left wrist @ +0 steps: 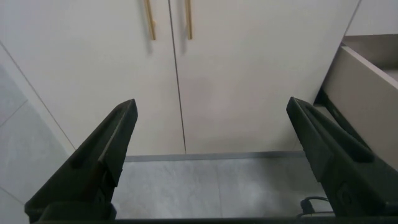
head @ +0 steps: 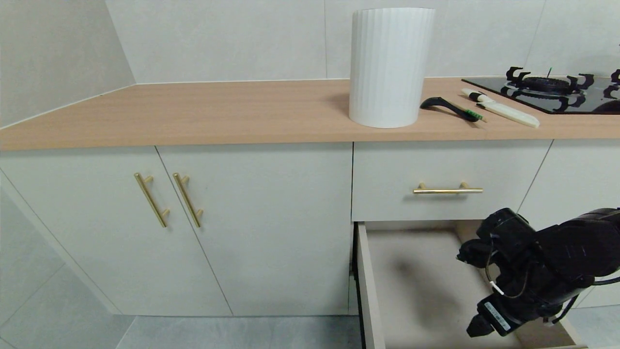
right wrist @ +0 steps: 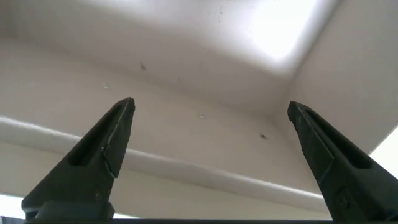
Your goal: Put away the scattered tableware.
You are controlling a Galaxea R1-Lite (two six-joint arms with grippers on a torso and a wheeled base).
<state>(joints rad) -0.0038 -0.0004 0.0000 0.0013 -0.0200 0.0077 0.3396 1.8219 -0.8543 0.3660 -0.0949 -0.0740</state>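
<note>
A black scoop with a green-tipped handle and a white knife lie on the wooden countertop, right of a tall white ribbed container. Below them the lower drawer stands pulled out, and I see nothing on its floor. My right arm hangs over the drawer's right side. My right gripper is open and faces the drawer's inner walls, holding nothing. My left gripper is open and empty, low in front of the cabinet doors, with the drawer's side beside it.
A black gas hob sits at the counter's far right, close to the knife. Above the open drawer is a closed drawer with a gold handle. Two cabinet doors carry gold handles. Grey tiled floor lies below.
</note>
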